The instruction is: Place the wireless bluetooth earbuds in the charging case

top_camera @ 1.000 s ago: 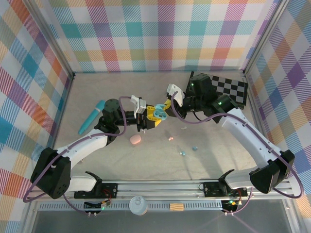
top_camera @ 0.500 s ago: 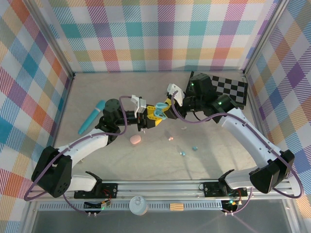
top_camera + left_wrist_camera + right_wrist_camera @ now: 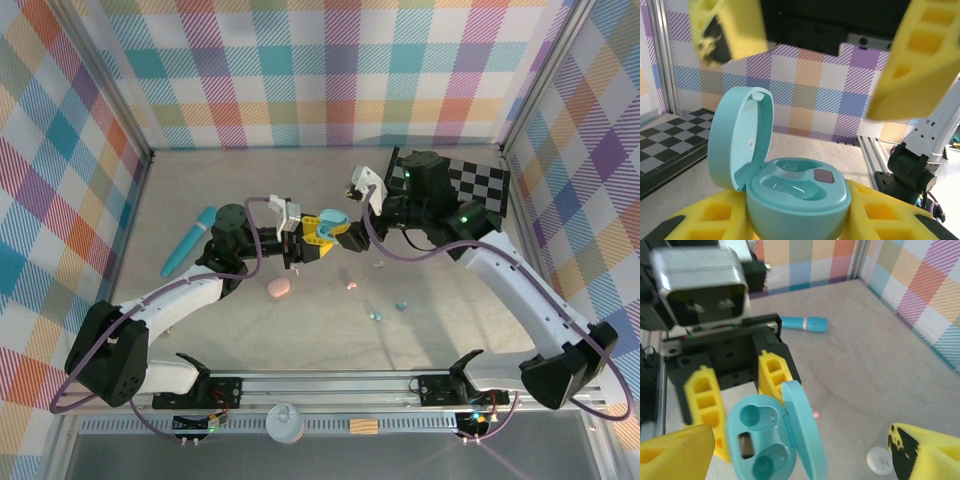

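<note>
1. The desk (image 3: pixel 300 330) is the pale surface spread beneath the charging case (image 3: pixel 331 218). The case seems to be held up off the desk, not resting on it.
2. The checkerboard (image 3: pixel 480 185) lies flat well to the right of the case, toward the back wall. It appears to play no part in the job.
3. The teal tube (image 3: pixel 188 242) lies on the desk well to the left of the case and looks equally idle.
4. The left claw (image 3: pixel 318 230) is closed on the lower half of the case, a yellow pad on each side. Held this way, the case is a steady holder with its wells facing up and reachable.
5. The right claw (image 3: pixel 802 450) hangs just beside the case, on its right and a little above it. Its jaws are spread wide with nothing between them, so it is free to fetch a bud.
6. The case is teal, its lid hinged upright, and both wells look empty.
7. The pink case (image 3: pixel 279 288) sits on the desk nearer the arm bases than the teal case and slightly to its left. It looks shut.
8. The earbuds (image 3: pixel 352 286) are scattered on the desk toward the arm bases and right of the case, well apart from it. One is pink, two are light blue and one is whitish. None is seated, so I judge the inserting has not yet begun.
</note>
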